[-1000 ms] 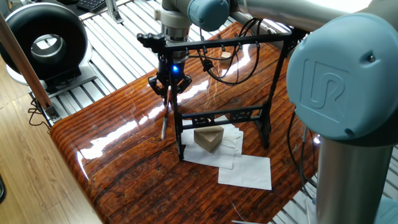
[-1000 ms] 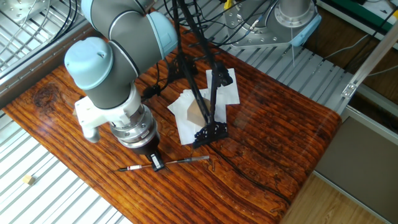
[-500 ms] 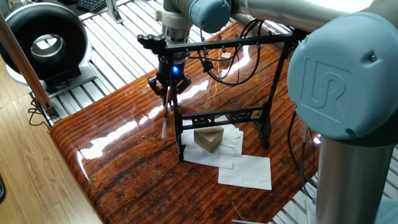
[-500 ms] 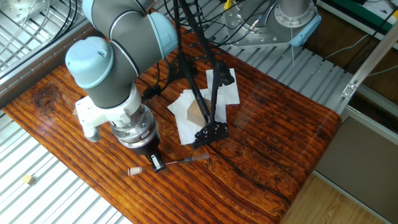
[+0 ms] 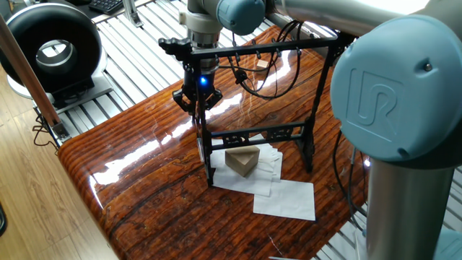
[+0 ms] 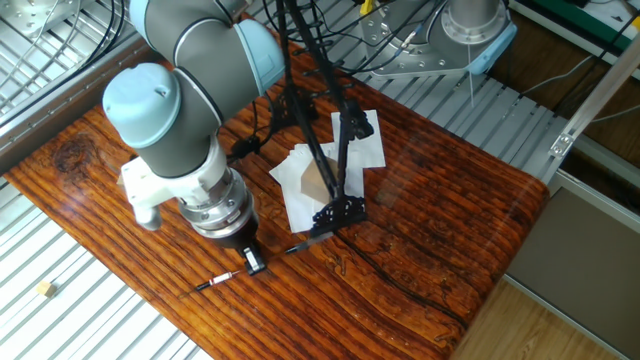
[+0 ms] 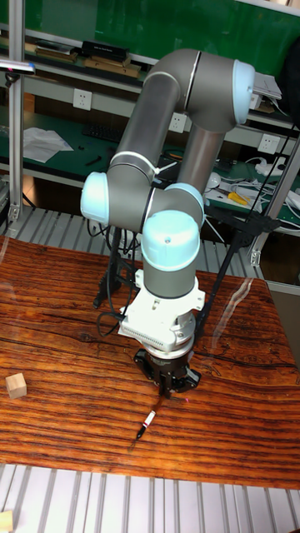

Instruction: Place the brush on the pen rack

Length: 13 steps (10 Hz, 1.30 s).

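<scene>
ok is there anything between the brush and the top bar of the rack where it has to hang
Nothing visible. The gripper holds the brush close beside the rack, near one upright. The crossbar sits higher up, with open air between. The wooden block and papers lie low, under the rack.

Bench (image 6: 440, 230): glossy reddish-brown wood, dark streaky grain, white glare patches. Pen rack (image 5: 268, 94): black all over, uprights, crossbar, ornate lower rail. Brush (image 7: 147, 422): dark shaft, a white band and a reddish bit near one end. Arm: silver-grey tubes with pale blue joint caps. Gripper (image 5: 197, 105): black, blue light glowing at its centre. Paper sheets (image 5: 286, 198) under the rack: white. Wooden block (image 5: 242, 160) on them: tan. Small cube (image 7: 15, 386) at the bench edge: pale wood.
</scene>
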Tool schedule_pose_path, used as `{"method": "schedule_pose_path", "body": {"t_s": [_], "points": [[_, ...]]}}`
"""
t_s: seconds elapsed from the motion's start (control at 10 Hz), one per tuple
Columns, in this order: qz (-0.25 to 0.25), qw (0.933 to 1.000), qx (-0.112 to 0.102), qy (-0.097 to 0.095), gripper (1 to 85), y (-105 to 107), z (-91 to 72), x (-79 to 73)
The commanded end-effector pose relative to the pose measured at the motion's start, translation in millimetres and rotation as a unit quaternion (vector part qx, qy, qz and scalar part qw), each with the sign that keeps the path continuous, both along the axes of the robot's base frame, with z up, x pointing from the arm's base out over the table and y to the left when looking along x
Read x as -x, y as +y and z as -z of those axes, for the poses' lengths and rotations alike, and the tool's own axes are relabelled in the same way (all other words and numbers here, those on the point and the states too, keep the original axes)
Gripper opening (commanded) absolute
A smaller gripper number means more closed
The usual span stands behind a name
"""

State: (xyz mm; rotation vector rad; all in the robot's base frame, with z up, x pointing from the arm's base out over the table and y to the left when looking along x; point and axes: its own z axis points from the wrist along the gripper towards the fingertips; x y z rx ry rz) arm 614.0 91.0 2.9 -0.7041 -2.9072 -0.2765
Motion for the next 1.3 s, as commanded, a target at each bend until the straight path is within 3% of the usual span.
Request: {"method": "schedule_pose_path", "body": {"t_s": [0.0,0.6,0.9,1.2], "points": [[0.004,0.9999,-0.007,0.012,1.0,7,-6.3,0.7],[-0.003,0.9999,0.007,0.014,1.0,0,-10.4,-0.1],[0.001,0.9996,0.011,0.024,1.0,3,-19.7,1.3],[0.004,0.9997,0.012,0.020,1.0,4,-22.7,-1.8]]}}
